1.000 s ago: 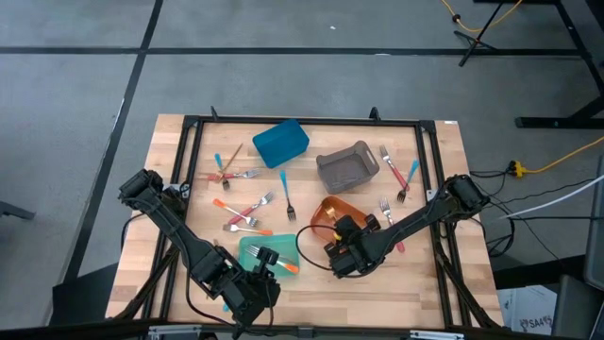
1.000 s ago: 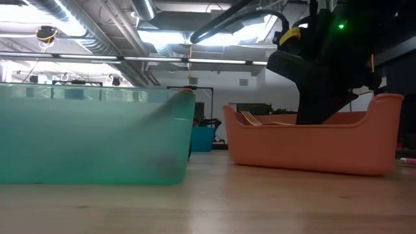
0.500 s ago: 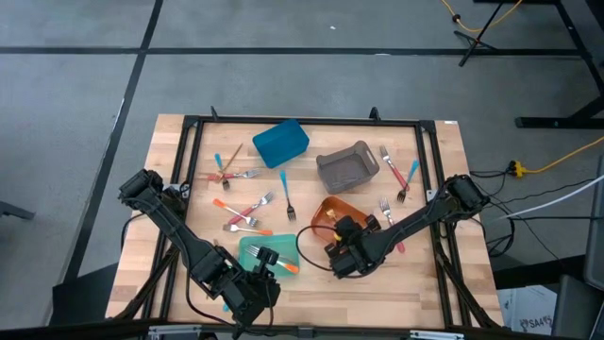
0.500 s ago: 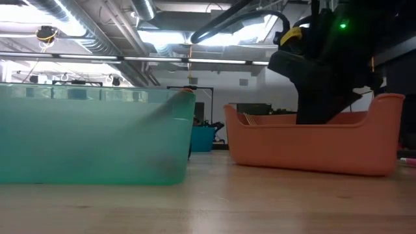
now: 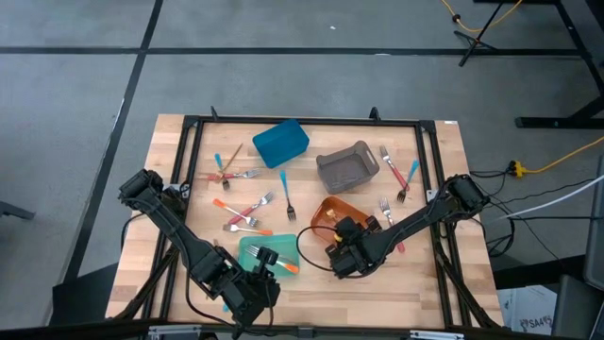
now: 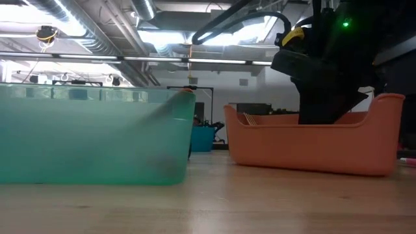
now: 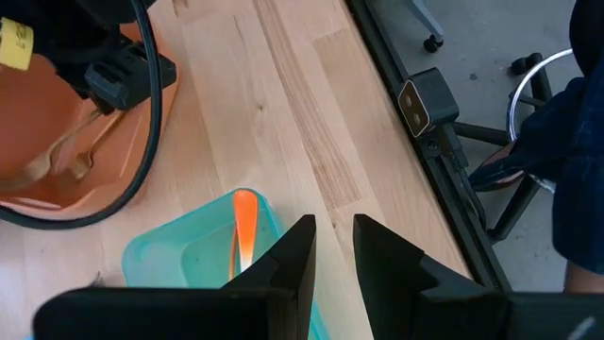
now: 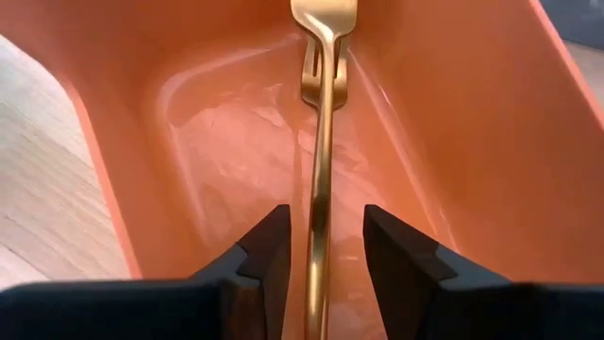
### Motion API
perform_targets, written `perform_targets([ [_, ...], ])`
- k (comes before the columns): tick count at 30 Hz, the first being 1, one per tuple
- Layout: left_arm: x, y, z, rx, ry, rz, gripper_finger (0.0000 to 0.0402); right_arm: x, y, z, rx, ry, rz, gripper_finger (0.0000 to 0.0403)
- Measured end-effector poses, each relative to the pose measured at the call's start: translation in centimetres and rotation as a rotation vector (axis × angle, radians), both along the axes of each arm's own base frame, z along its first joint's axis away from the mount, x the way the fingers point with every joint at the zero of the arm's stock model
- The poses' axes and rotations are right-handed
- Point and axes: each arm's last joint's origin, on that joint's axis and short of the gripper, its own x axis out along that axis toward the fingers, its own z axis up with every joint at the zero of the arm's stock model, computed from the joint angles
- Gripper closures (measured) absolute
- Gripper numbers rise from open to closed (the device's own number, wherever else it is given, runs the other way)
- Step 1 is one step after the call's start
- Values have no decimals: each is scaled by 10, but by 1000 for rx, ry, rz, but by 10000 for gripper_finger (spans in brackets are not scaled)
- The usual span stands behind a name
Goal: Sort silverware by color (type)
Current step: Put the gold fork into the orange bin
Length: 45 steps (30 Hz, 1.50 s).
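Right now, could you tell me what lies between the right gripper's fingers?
A gold fork lies between the right gripper's open fingers, inside the orange bin; the right wrist view shows it.

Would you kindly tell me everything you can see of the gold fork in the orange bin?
The all-gold metal fork is slim and shiny, one colour from tines to handle. It lies lengthwise inside the orange plastic bin, tines toward the far wall, over the glossy floor. Its handle runs back between the open fingers of the right gripper, with a gap showing on each side. Seen from table height, gold tines peek above the bin's rim.
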Motion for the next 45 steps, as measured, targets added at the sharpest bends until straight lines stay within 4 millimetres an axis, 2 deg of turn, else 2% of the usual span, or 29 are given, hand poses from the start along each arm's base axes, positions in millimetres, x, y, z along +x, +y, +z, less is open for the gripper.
perform_targets([
  [6, -8, 0, -1, -44, 53, 84, 333, -5, -2, 3, -9, 39, -1, 279],
  [13, -27, 1, 3, -74, 137, 197, 333, -7, -3, 8, -4, 63, 23, 278],
  [29, -81, 7, 33, -114, 182, 336, 333, -9, -4, 15, 5, 63, 41, 278],
  [36, -107, 18, 40, -52, 198, 511, 333, 0, 1, 38, -4, 67, 117, 278],
  [45, -126, 18, 30, -14, 231, 664, 333, 14, 8, 82, -44, 35, 254, 278],
])
